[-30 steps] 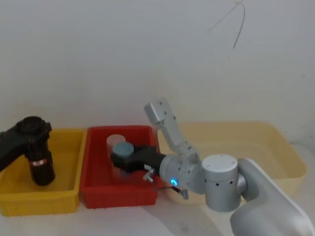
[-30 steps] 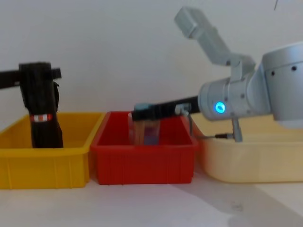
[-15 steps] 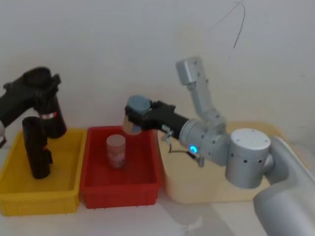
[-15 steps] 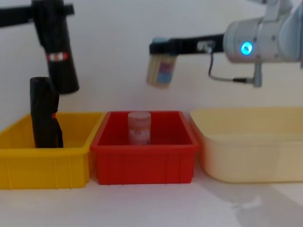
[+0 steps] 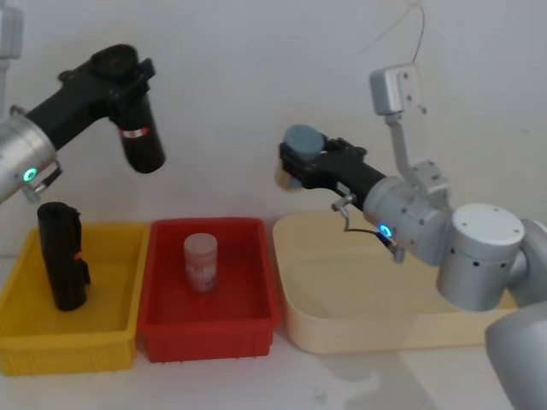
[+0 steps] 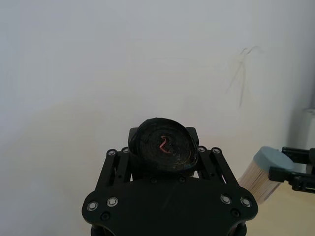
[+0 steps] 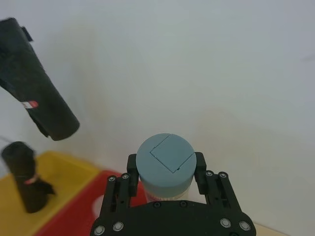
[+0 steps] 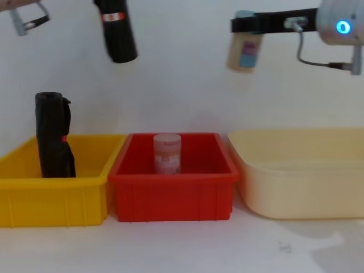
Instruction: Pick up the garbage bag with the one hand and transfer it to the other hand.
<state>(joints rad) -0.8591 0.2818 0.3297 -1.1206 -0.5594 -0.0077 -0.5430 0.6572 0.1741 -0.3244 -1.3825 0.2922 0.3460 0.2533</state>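
My left claw (image 5: 122, 70) is clamped on the top of the garbage bag (image 5: 142, 141), held high above the yellow bin (image 5: 68, 352), free end slanting toward the right claw (image 5: 297, 167), presumably for handover. That one grips a blue-lidded jar (image 5: 300, 139), so it needs emptying.

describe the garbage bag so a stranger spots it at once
Find the yellow bin on the robot's left. High above it, the left arm's jaws hold the garbage bag, tilted. Like the black roll standing in the bin, it wears a red-and-white band.
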